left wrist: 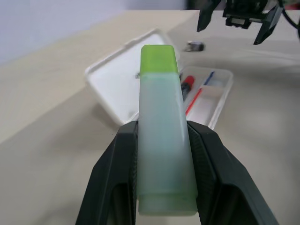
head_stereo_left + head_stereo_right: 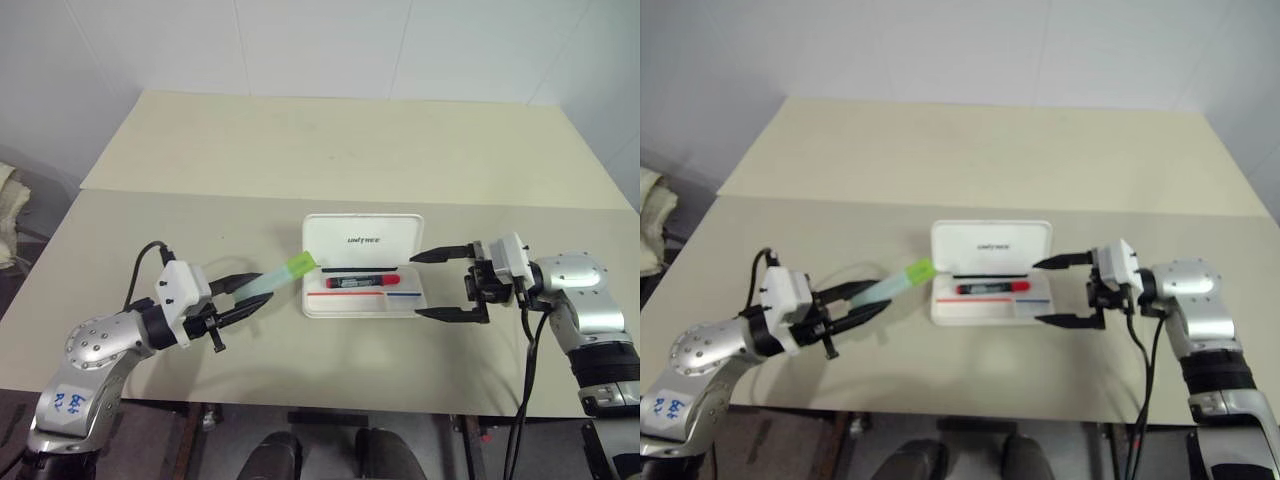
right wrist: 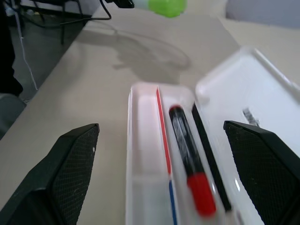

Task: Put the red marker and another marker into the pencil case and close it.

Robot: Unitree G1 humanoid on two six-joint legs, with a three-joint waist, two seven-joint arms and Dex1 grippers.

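My left gripper (image 2: 243,297) pinches the green highlighter (image 2: 278,276), its bright tip just left of the open pencil case (image 2: 362,271). My right gripper (image 2: 447,284) stands spread wide just right of the case, where the red marker (image 2: 357,282) lies inside.

The lower sides of the mint-green highlighter (image 1: 161,136) are covered by the two fingers of the left gripper (image 2: 248,296) in the left wrist view, and its back end is seen whole near the picture's bottom edge. In the right wrist view only its bright green tip is seen at the top edge. The red marker (image 3: 188,159) is blurred towards its cap there, and the near end of the pencil case (image 3: 145,187) is cut off by the bottom edge. The lettering on the lid is too small to be read in the right eye view
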